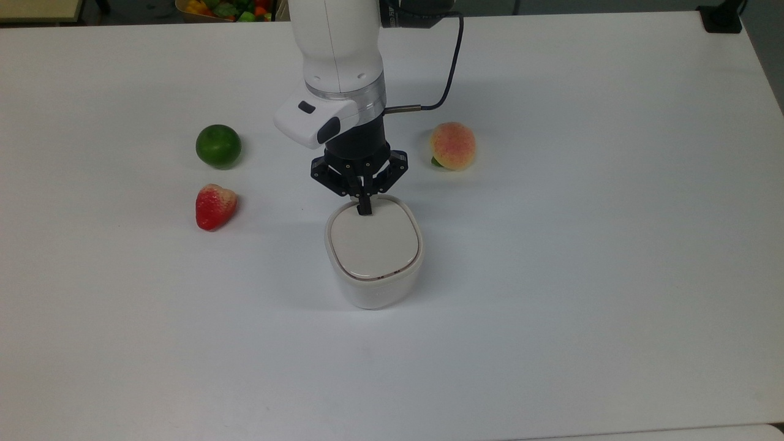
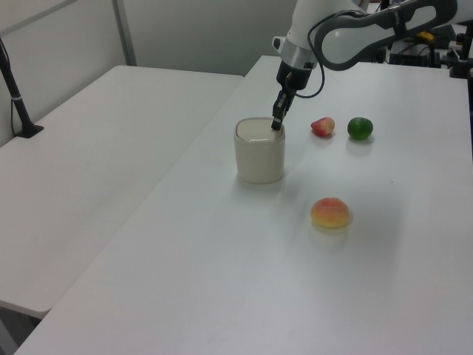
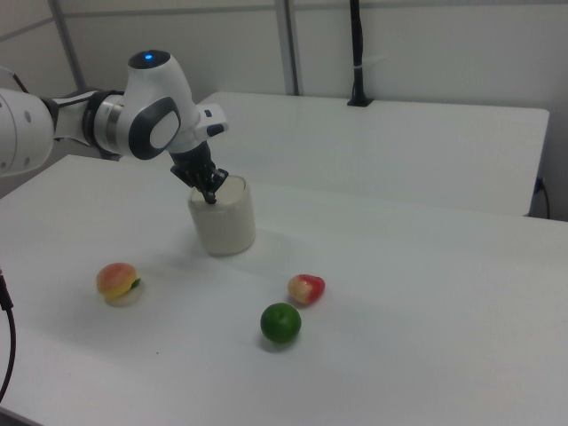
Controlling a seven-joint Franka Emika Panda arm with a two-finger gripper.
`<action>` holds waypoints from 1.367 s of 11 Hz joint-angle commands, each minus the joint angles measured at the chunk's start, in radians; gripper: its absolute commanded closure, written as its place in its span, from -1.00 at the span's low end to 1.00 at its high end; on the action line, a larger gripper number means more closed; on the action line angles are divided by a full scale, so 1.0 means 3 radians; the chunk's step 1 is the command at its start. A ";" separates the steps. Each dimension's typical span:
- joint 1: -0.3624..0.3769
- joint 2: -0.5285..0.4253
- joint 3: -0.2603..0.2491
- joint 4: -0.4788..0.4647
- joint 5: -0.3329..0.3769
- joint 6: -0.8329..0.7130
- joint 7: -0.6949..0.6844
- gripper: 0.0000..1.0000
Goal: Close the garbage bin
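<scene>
The garbage bin stands mid-table, its beige lid lying flat in the rim (seemingly fully down, though the far edge is hidden). The pincer, fingers pressed together, touches the lid's far edge. In the top view, strawberry and lime lie left of the bin, the peach to its upper right.

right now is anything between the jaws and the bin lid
Nothing visible. The gripper already sits at the far edge of the garbage bin lid. The strawberry, lime and peach lie well off to the sides.
</scene>
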 commanded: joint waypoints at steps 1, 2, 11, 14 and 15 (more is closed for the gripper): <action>-0.0023 0.0033 0.0004 -0.0082 -0.0052 -0.0013 -0.0072 1.00; -0.0023 0.0039 0.0004 -0.0077 -0.0052 -0.0013 -0.0067 1.00; -0.0145 -0.0558 -0.0001 -0.0046 0.0004 -0.0457 -0.0031 1.00; -0.0206 -0.0926 -0.0032 -0.0041 0.0004 -0.1176 0.0005 0.32; -0.0242 -0.1039 -0.0027 -0.0036 0.0004 -0.1407 0.0000 0.01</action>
